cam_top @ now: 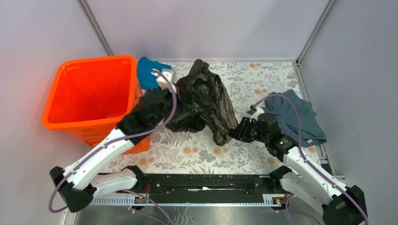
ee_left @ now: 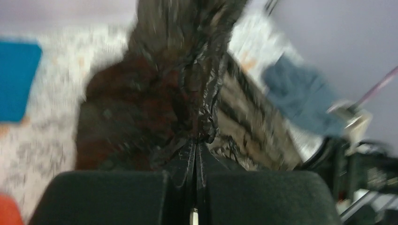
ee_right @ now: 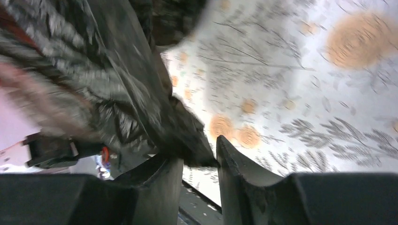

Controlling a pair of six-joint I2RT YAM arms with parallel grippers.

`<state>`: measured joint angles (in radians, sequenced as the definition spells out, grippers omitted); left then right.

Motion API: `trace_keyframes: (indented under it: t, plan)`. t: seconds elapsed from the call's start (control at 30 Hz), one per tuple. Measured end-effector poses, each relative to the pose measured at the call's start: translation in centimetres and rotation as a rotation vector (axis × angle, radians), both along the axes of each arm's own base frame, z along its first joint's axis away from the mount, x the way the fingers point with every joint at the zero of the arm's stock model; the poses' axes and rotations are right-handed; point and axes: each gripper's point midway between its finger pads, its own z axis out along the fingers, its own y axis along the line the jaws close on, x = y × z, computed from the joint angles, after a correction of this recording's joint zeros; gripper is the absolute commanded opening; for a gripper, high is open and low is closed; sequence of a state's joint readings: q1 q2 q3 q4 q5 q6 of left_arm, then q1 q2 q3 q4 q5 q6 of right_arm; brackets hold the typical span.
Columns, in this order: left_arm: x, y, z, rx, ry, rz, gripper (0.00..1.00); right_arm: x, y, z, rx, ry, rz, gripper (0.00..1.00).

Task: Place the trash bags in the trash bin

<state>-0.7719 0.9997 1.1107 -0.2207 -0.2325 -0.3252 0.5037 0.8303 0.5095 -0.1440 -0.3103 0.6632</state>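
Pale lilac walls (cam_top: pixel 202 28) enclose a tabletop (cam_top: pixel 263 79) covered in leaf-and-flower print.

There is one black trash bag (cam_top: pixel 206 101), one orange bin (cam_top: pixel 94 59), one teal cloth (cam_top: pixel 146 71), one grey-blue cloth (cam_top: pixel 300 117), one left arm (cam_top: pixel 101 154), one right arm (cam_top: pixel 300 164).

The left arm (cam_top: pixel 101 152) is made of smooth white shells with black joints. A thin purple cable (cam_top: pixel 175 101) runs along it. A small white box (cam_top: pixel 165 78) sits by its wrist. The right arm (cam_top: pixel 305 168) looks the same, white and black, with its own purple cable (cam_top: pixel 298 117). A tiny green light (cam_top: pixel 281 139) glows on its black part. Both arms grow from chunky black bases (cam_top: pixel 75 197). The left gripper (ee_left: pixel 195 176) has wide, flat black fingers (ee_left: pixel 108 197) with round corners. The right gripper (ee_right: pixel 199 154) has black fingers (ee_right: pixel 244 178) with curved, pointy tips.
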Motion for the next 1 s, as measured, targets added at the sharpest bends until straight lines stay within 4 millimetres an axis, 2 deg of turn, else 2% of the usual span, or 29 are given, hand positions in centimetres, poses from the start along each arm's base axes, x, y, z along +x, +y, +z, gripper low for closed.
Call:
trace_keyframes:
  t: [0.07, 0.1, 0.13, 0.17, 0.23, 0.27, 0.33, 0.43, 0.5, 0.57, 0.6, 0.7, 0.77, 0.87, 1.0]
  plan:
    - [0.0, -0.1, -5.6, 0.095, 0.119, 0.002, 0.00, -0.4, -0.8, -2.0, -0.032, 0.038, -0.036, 0.51]
    - [-0.2, 0.1, -7.8, 0.141, 0.167, 0.006, 0.00, -0.6, -1.3, -2.9, -0.051, 0.058, -0.055, 0.58]
    - [-0.6, 0.7, -9.8, 0.187, 0.211, 0.013, 0.00, -0.9, -1.9, -3.8, -0.077, 0.083, -0.080, 0.65]
    - [-0.9, 1.2, -10.6, 0.215, 0.233, 0.023, 0.00, -1.1, -2.7, -4.5, -0.109, 0.104, -0.109, 0.75]
    - [-1.0, 2.0, -10.4, 0.233, 0.228, 0.046, 0.00, -1.1, -3.9, -4.8, -0.153, 0.107, -0.167, 0.95]
    - [-1.0, 2.3, -9.8, 0.233, 0.216, 0.054, 0.00, -0.9, -4.6, -4.4, -0.176, 0.089, -0.195, 0.99]
    - [-0.9, 2.7, -8.1, 0.216, 0.179, 0.067, 0.00, -0.3, -5.4, -2.6, -0.188, 0.026, -0.230, 1.00]
    - [-1.0, 3.0, -6.0, 0.183, 0.136, 0.075, 0.00, 1.3, -5.6, 1.7, -0.183, -0.090, -0.237, 1.00]
    - [-1.2, 3.2, -5.5, 0.173, 0.126, 0.076, 0.00, 3.0, -5.1, 4.8, -0.175, -0.157, -0.224, 1.00]
    - [-1.3, 3.3, -5.4, 0.168, 0.123, 0.076, 0.00, 5.0, -4.4, 6.4, -0.162, -0.188, -0.201, 1.00]
    - [-1.3, 3.3, -5.3, 0.168, 0.122, 0.076, 0.00, 6.2, -4.0, 6.6, -0.143, -0.188, -0.182, 1.00]
    - [-1.4, 3.5, -5.3, 0.166, 0.120, 0.076, 0.00, 10.4, -3.9, 4.6, -0.054, -0.120, -0.152, 1.00]
    - [-1.6, 3.6, -5.2, 0.161, 0.117, 0.076, 0.00, 12.8, -3.8, 1.3, 0.014, -0.031, -0.126, 1.00]
    - [-2.0, 3.9, -4.6, 0.148, 0.105, 0.077, 0.00, 13.2, -2.5, -2.5, 0.093, 0.070, -0.064, 1.00]
    - [-2.5, 4.5, -4.1, 0.139, 0.095, 0.078, 0.00, 13.7, -0.5, -4.7, 0.181, 0.103, 0.036, 1.00]
